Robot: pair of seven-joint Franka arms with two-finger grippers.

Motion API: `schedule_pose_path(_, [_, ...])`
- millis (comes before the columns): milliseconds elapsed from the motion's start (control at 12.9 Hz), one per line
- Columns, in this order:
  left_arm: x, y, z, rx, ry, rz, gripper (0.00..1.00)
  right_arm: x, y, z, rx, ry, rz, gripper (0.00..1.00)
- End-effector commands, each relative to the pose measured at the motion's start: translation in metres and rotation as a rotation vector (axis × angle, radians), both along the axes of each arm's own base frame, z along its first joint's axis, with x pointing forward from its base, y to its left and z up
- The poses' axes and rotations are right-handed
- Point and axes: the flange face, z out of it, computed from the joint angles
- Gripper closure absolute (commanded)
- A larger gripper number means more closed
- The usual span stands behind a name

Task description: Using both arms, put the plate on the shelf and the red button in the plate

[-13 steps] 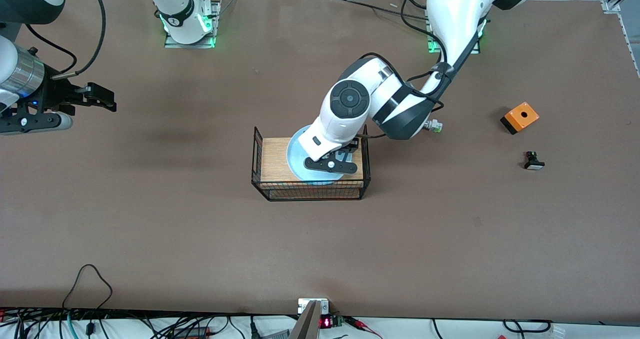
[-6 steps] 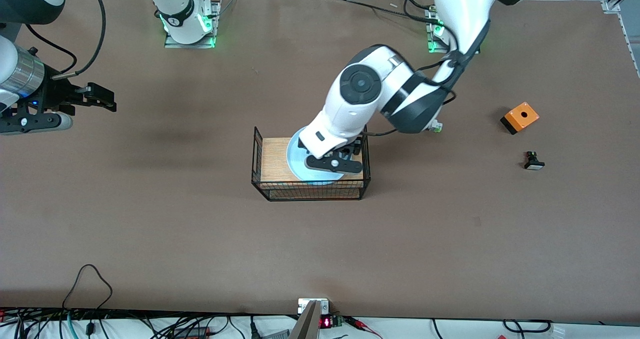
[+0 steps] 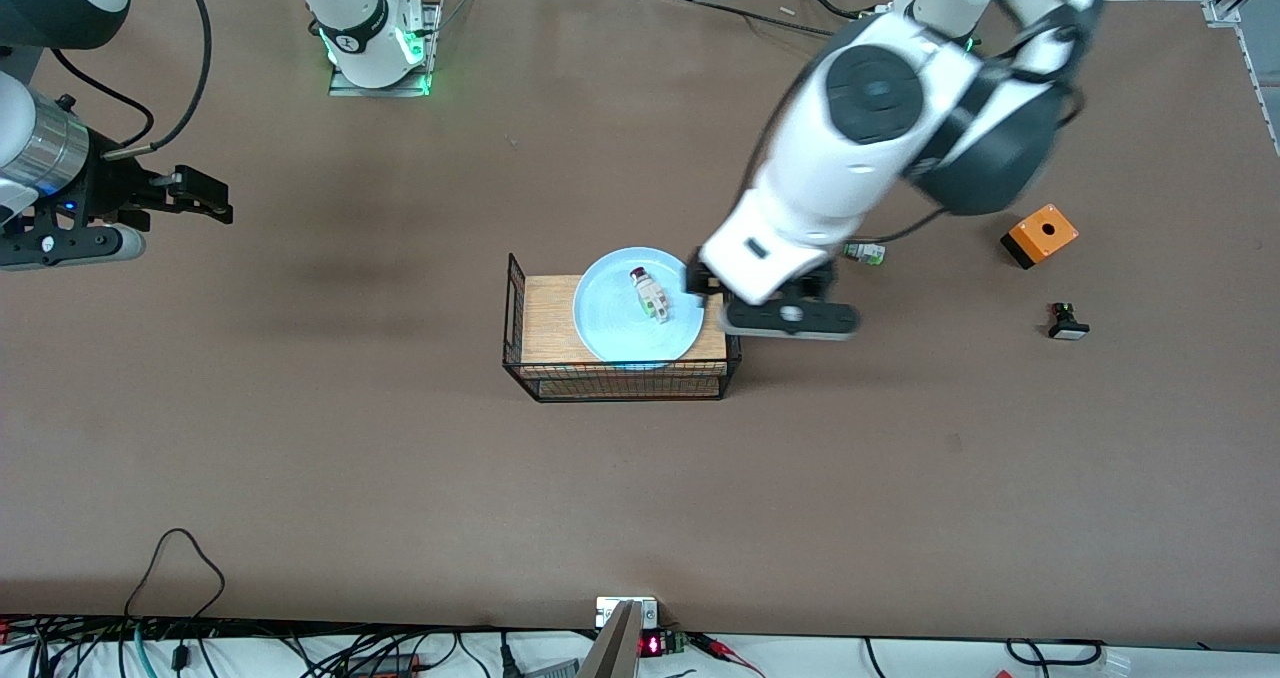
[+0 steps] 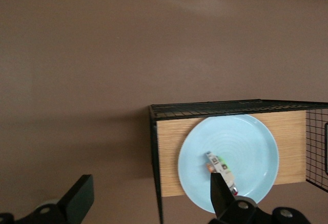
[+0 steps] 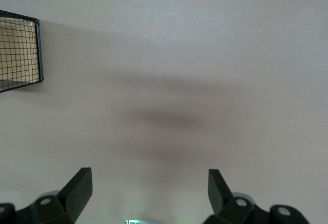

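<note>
Now, in the front view, the round pale-blue plate [image 3: 610, 333] lies mid-frame in one black wire basket with a wooden floor [image 3: 545, 308], the one red-capped white button [image 3: 650, 293] on it. My left claw [image 3: 765, 293] hangs spread and empty just beside the basket; my right claw [image 3: 205, 198] waits.

Left wrist view: one plate [image 4: 251, 144], one button [image 4: 220, 166], claw [image 4: 148, 203] wide.

Right wrist view: claw [image 5: 148, 193] wide over bare table.

Placing looks done; next I should lift clear.
</note>
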Motion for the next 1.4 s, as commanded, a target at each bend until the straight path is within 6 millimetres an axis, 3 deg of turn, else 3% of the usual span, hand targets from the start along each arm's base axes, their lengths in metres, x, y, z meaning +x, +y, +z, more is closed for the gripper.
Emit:
schedule_pose_path(0, [0.015,0.079,0.014,0.065,0.033,0.003,0.0,0.002,-0.003,0.004,-0.009,-0.008,0.006,0.0])
schedule_pose_path(311, [0.038,0.208,0.026,0.089,0.08,0.047,0.0,0.002,-0.001,0.004,-0.007,-0.008,0.008,0.0])
schedule_pose_path(544, [0.037,0.264,0.032,0.099,0.12,0.061,0.0,0.003,-0.003,0.003,-0.006,-0.005,0.006,0.0])
schedule_pose_path(777, [0.038,0.334,0.039,0.099,0.112,0.054,0.0,0.007,-0.003,0.003,-0.008,-0.009,0.005,0.0])
schedule_pose_path(933, [0.038,0.349,0.042,0.091,0.107,0.037,0.0,0.008,-0.002,0.01,-0.008,-0.025,0.0,0.0])
schedule_pose_path(1166, [0.028,0.345,0.054,0.096,0.11,0.024,0.0,0.011,-0.006,0.008,-0.014,-0.027,-0.008,0.0])
schedule_pose_path(1322, [0.01,0.323,0.062,0.148,0.093,0.005,0.0,0.011,-0.009,0.008,-0.036,-0.028,-0.009,0.0])
